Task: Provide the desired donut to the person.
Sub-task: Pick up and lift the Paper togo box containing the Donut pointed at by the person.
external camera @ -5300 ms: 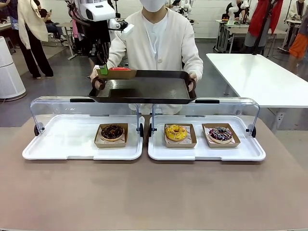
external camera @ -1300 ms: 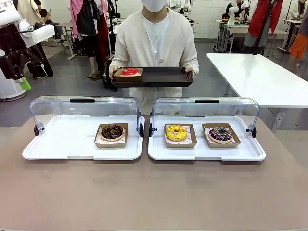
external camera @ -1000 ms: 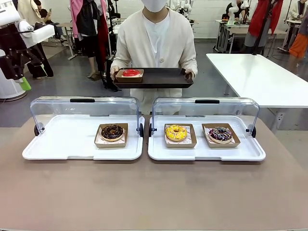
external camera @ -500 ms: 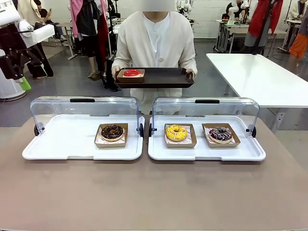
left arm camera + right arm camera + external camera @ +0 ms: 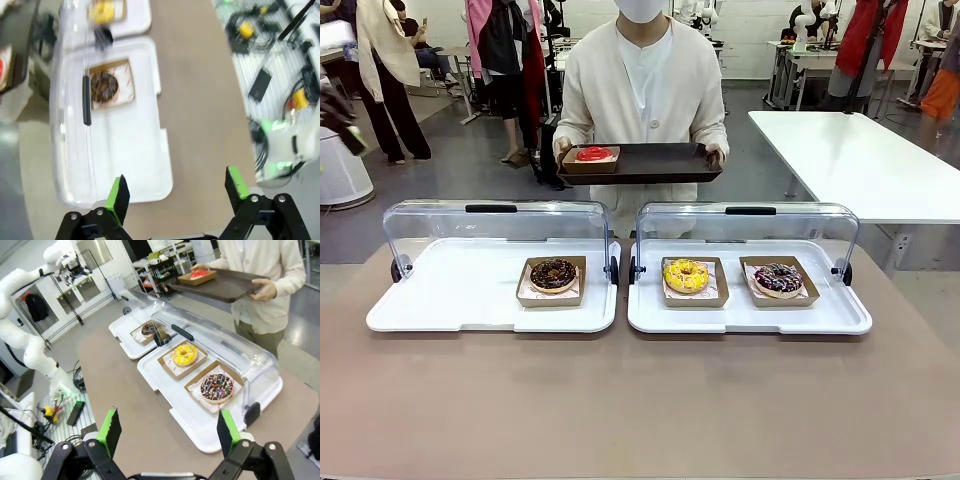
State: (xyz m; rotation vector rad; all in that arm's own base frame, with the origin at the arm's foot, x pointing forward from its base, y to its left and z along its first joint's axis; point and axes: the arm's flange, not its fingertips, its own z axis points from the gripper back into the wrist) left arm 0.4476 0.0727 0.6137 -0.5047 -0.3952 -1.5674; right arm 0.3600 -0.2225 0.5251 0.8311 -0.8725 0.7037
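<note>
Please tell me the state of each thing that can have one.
left case lid: raised open
right case lid: raised open
left gripper: open, empty
right gripper: open, empty
black tray: held level by the person
red donut: boxed, on the tray
chocolate donut: boxed, in left case
yellow donut: boxed, in right case
sprinkled donut: boxed, in right case

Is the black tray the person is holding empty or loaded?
Loaded: the black tray carries one red donut in a cardboard box near one end; the rest is bare.
</note>
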